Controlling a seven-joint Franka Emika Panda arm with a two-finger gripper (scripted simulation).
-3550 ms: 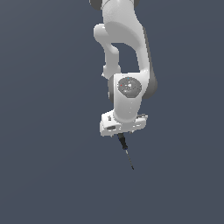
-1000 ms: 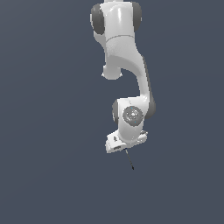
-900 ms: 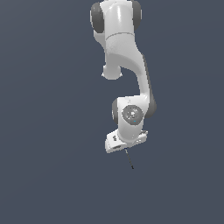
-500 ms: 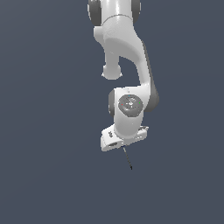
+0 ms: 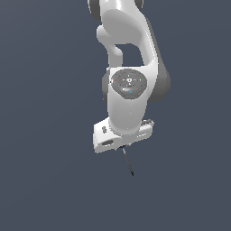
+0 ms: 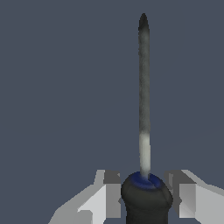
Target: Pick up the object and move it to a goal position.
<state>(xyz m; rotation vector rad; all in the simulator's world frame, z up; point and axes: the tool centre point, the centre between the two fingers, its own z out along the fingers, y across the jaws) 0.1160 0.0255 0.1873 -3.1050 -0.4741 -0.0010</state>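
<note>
Exterior cam stood off the arm [image 5: 131,85], roughly level, framing its outer part down to the screwdriver [image 5: 127,162]. Wrist cam sat close behind the screwdriver's handle, looking along its shaft. Both views shared the screwdriver.

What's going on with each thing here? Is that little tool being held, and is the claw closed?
Screwdriver: held by its black handle, off any surface, shaft pointing away from the end effector and slanting downward in the exterior view.
End effector: shut on the screwdriver's handle, one finger on each side.
Arm: bent over, wrist turned downward.
</note>
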